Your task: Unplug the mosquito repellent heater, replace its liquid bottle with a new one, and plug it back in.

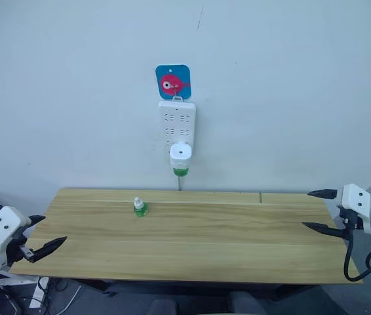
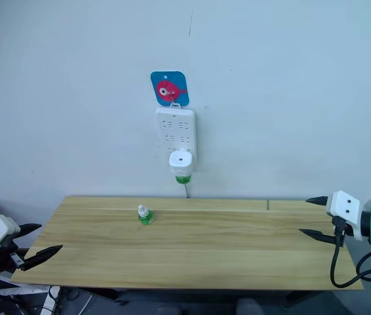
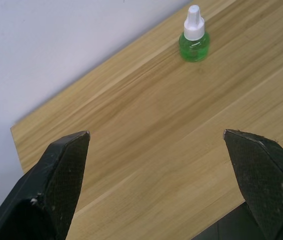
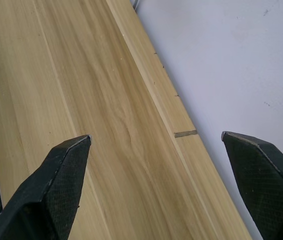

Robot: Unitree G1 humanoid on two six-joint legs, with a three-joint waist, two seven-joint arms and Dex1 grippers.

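Black fingers of the left gripper (image 1: 48, 233) are seen at the left end of the wooden table (image 1: 192, 249), spread wide apart with nothing between them; in the left wrist view the two tips (image 3: 71, 150) frame bare wood. Further right, near the back edge of the table and left of its middle, a small green liquid bottle (image 1: 139, 207) with a white cap is stood upright, well apart from both grippers. Above and to the right of it, on the pale wall (image 1: 303, 85), a long white power strip (image 1: 177, 121) is hung below a blue square card bearing a red fish (image 1: 173, 81). The mosquito repellent heater (image 1: 181, 154) is plugged into the lowest part of that strip, its round vent facing outward, and a green bottle (image 1: 181, 172) is fitted under it. At the right end of the table the right gripper (image 1: 320, 210) is held well above the surface, its fingers likewise parted and empty.
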